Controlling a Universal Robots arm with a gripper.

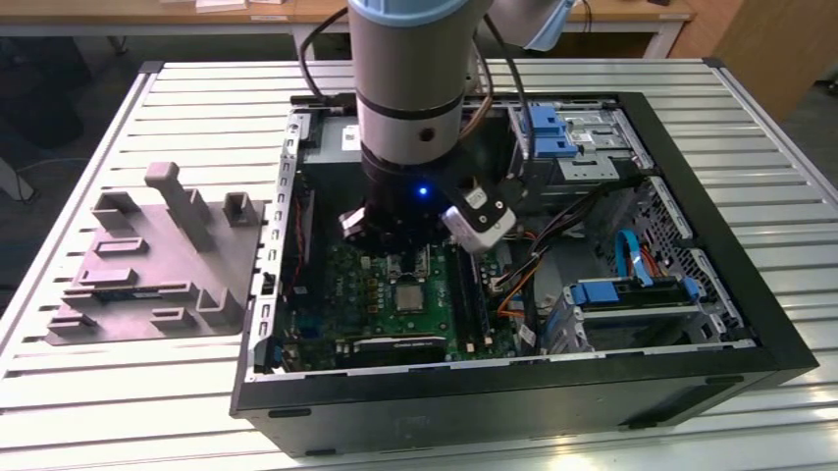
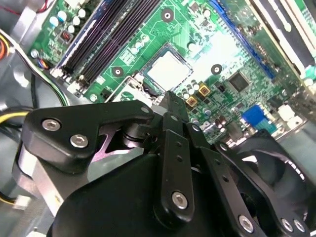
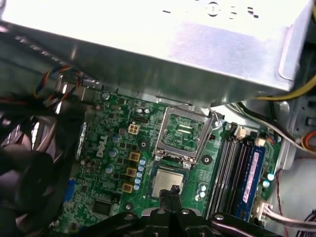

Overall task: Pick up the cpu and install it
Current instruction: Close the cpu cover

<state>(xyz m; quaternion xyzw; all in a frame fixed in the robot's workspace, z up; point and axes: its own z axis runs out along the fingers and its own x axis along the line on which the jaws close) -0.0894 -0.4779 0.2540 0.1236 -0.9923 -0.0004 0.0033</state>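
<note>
item: open computer case (image 1: 733, 343), lying on a slatted white table (image 1: 105, 392), centre to right of the exterior view.

item: arm (image 1: 408, 88), grey and black, reaching down from the top centre of the exterior view into the case; it hides the upper part of the green motherboard (image 1: 392, 314).

item: gripper (image 3: 172, 193), black. in the first wrist view the two fingertips meet at the lower centre of the frame, pressed together with no gap, nothing visibly between them (clenched on nothing). in the second wrist view the gripper body fills the lower half and its tip (image 2: 170, 101) pokes up at centre.

item: cpu (image 3: 167, 180), silvery square, seated flat in its socket on the motherboard, just below centre in the first wrist view, its lower edge partly covered by the fingertips. whether the tips touch it, i cannot tell. in the second wrist view the cpu (image 2: 168, 70) glares white, detail washed out.

item: socket frame (image 3: 183, 134), metal, hinged open, beside the cpu.

item: grey fixture block (image 1: 164, 265), left of the exterior view.
</note>
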